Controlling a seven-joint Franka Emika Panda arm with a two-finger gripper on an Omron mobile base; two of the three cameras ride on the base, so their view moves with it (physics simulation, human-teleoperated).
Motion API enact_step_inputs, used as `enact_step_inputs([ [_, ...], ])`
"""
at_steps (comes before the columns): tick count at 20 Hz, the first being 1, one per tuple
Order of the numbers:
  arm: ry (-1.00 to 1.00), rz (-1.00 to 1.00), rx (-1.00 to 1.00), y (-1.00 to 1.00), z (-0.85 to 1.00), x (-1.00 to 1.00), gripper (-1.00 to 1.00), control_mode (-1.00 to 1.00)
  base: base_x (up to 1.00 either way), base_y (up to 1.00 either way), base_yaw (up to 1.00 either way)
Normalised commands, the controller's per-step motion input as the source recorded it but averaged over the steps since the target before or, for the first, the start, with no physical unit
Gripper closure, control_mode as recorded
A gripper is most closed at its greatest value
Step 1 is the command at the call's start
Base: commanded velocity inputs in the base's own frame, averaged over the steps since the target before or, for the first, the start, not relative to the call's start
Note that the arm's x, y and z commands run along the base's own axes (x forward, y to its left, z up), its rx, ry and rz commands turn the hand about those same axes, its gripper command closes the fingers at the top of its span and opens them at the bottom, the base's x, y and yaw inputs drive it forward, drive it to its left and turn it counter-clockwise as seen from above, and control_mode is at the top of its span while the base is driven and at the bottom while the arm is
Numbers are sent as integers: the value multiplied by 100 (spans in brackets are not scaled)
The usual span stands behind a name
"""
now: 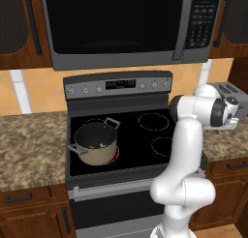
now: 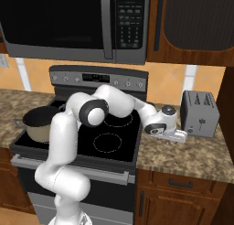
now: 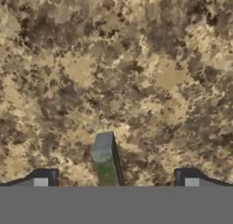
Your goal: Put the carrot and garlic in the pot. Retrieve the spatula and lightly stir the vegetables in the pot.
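Hand (image 3: 116, 182) of mine hangs wide open over the speckled worktop (image 3: 136, 82), spatula (image 3: 107, 161) handle between my fingertips (image 3: 45, 178), ungripped.

A black glass-top stove (image 1: 121, 135) with ring-marked burners stands between two speckled brown granite counters (image 1: 29, 145). Its silver control panel (image 1: 118, 84) carries knobs at both ends and a dark display at the centre. One front burner (image 1: 114, 156) glows red. A black-and-silver microwave (image 1: 131, 24) hangs above the stove, with its keypad on the right side. Dark wood cabinets (image 2: 192, 18) flank the microwave. A silver two-slot toaster (image 2: 199, 113) sits on the right-hand counter, against the tan tiled wall (image 2: 164, 82). Wood drawers with dark handles (image 2: 183, 183) sit below the counters.
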Motion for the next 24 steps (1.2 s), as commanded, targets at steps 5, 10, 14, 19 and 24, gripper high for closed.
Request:
enact_step_inputs([
  [5,0,-9,0,-4,-9,19,-100,-100,0,0,0],
  [10,-1,-7,0,0,0,-4,100,-100,0,0,0],
  [14,-4,-3,0,0,0,-23,100,-100,0,0,0],
  [19,-14,0,0,2,42,-49,100,-100,0,0,0],
  [24,-16,12,-6,41,100,-82,100,-100,0,0,0],
])
